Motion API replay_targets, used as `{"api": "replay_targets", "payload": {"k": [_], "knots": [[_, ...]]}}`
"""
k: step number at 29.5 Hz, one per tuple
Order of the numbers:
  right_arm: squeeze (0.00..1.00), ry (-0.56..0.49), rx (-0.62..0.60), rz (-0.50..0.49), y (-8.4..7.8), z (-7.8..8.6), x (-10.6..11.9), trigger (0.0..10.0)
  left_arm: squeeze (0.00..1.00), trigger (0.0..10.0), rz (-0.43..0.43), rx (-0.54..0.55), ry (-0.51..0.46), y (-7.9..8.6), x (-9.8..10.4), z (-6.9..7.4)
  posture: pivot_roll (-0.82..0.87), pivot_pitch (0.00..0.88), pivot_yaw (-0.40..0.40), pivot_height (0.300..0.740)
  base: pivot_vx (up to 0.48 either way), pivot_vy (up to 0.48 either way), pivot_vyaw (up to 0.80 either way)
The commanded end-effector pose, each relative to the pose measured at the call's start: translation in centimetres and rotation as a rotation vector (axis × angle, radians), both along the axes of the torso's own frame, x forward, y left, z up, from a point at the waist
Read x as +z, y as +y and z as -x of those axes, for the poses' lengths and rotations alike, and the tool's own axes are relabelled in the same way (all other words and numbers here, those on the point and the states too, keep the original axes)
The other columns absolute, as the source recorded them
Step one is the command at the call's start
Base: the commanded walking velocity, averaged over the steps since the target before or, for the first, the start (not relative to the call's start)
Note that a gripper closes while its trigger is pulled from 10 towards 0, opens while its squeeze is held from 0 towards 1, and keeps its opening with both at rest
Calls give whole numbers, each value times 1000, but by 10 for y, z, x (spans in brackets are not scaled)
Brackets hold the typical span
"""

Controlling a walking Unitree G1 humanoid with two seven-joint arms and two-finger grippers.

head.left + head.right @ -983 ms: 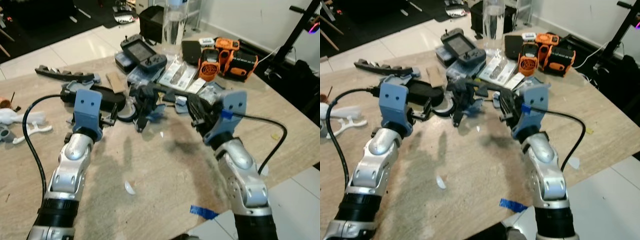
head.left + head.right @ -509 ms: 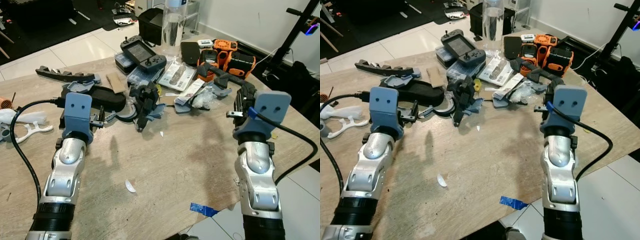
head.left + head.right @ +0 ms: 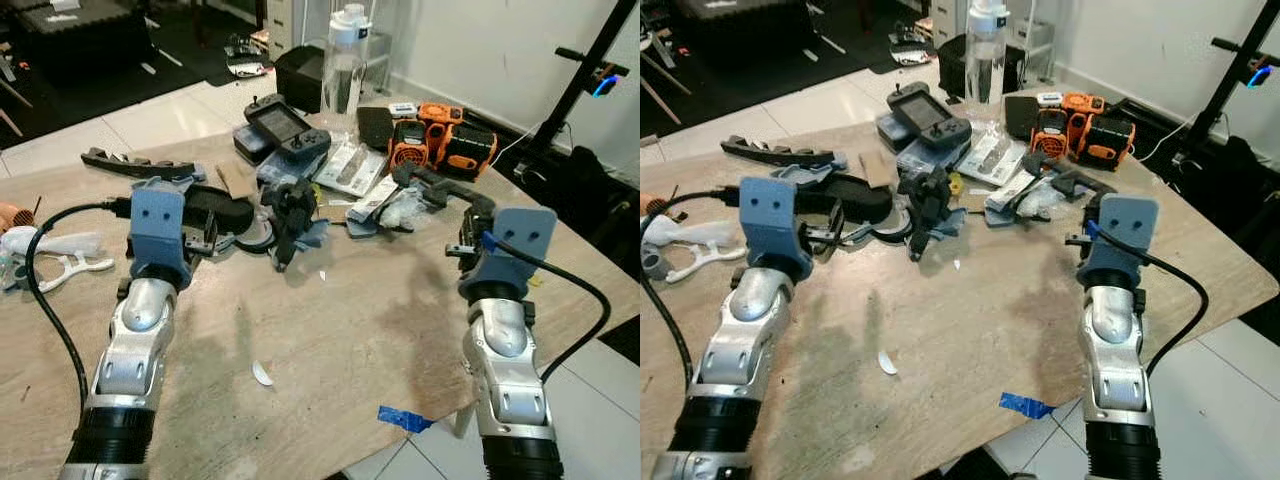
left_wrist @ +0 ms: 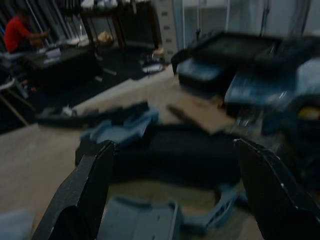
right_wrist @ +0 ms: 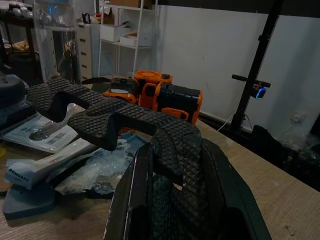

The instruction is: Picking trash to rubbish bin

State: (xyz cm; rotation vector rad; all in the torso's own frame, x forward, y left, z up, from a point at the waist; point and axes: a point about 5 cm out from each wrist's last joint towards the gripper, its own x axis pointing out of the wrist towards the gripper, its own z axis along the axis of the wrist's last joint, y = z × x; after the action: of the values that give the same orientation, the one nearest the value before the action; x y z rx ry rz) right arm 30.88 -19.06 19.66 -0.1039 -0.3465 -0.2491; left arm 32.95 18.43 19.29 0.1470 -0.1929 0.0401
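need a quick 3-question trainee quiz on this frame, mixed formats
1. True or false: the right pincer is shut on the black ribbed foam strip.
2. The left pincer is: A) open, B) shut on a bottle, C) holding a cable.
3. Fill in: the blue tape lies at the near ____ of the table.
Key: 1 true; 2 A; 3 edge.
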Motion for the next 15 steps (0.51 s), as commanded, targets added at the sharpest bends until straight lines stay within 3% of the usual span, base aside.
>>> {"api": "replay_targets", "payload": {"k": [1,15], "knots": [[0,0,0,-7,-1,-1,-2,10000,0,10000,13,-11,9,-3,-4,-1,-16,84,32,740,0,0,0],[0,15,11,-9,-1,-2,-8,10000,0,10000,78,-98,4,-15,-2,-3,-27,82,36,740,0,0,0]]}}
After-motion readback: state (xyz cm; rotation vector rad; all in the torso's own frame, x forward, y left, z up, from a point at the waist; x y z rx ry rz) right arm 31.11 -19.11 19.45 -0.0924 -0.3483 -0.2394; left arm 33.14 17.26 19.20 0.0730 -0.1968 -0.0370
